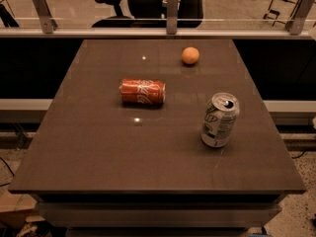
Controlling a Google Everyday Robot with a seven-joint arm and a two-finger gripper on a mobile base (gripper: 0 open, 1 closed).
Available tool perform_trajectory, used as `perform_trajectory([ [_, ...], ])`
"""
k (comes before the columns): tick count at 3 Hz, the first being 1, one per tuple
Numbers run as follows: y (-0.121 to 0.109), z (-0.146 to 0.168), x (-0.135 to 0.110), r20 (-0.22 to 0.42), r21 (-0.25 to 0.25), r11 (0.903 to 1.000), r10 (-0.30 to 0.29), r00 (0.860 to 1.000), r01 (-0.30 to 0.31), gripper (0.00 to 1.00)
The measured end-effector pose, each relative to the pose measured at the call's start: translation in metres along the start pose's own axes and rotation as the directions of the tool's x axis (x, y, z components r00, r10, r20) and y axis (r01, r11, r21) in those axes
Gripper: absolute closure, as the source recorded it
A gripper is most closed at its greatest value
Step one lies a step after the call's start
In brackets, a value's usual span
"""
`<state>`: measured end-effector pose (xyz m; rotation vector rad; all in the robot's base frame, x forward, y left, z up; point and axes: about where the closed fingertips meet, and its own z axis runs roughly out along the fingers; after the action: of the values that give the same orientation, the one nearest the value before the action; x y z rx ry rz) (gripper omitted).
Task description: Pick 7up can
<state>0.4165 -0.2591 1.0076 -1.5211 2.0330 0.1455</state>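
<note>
The 7up can (220, 120) stands upright on the right part of the dark brown table (98, 147). It is silver-white with green markings and a shiny top with an open pull-tab hole. The gripper is out of view, so nothing holds or touches the can.
A red Coca-Cola can (142, 92) lies on its side near the table's middle, left of the 7up can. An orange (190, 56) sits at the back right. A glass railing (168, 14) with an office chair behind it runs along the far edge.
</note>
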Motion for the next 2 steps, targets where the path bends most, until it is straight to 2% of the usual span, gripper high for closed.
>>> perform_trajectory([
  [1,0.0016,0.0025,0.0048,0.121,-0.033,0.9995,0.005,0.993,-0.001,0.00],
  [2,0.0087,0.0077,0.0068,0.198,-0.059,0.9982,0.012,0.980,0.000,0.00],
])
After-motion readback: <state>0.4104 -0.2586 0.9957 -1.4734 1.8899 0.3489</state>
